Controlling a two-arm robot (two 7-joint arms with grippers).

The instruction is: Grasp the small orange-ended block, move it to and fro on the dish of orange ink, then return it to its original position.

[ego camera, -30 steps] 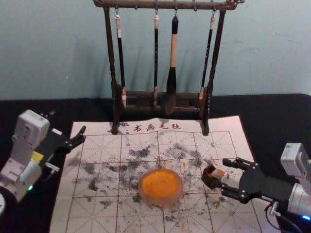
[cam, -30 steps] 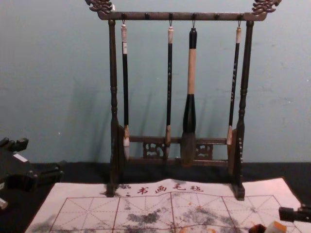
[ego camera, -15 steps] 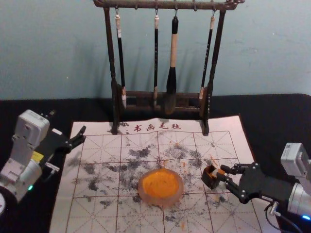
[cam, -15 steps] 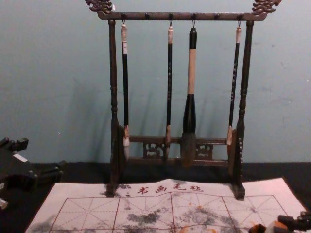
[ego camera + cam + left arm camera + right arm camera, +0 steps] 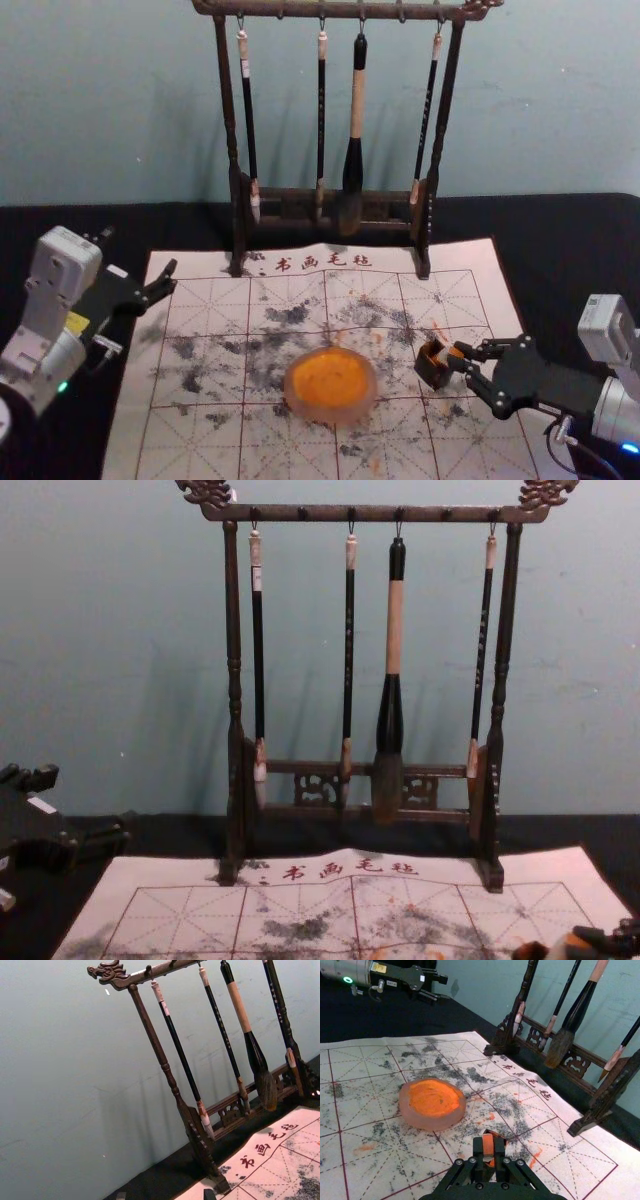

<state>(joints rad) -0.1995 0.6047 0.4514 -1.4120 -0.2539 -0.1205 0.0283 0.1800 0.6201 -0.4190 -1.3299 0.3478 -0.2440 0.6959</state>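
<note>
Brushes [image 5: 390, 720] hang from a rack [image 5: 232, 695] — left gripper [image 5: 88, 804] at left, right gripper [image 5: 579, 942] at the block [image 5: 562, 946], lower right.

Dish [image 5: 369, 402]: low obstacle near the middle of the mat [image 5: 195, 452]; I can pass above it or round its near side.
Dark box [image 5: 429, 376]: stands between the dish and the right gripper [image 5: 459, 355]; I have a gap on its dish side.
Rack [image 5: 233, 130]: blocks forward travel, brushes [image 5: 357, 100] hanging within its frame.
Left gripper [image 5: 139, 254]: occupies the mat's far left corner area.

block [image 5: 488, 1146] partly hidden by right gripper [image 5: 457, 355]
</note>
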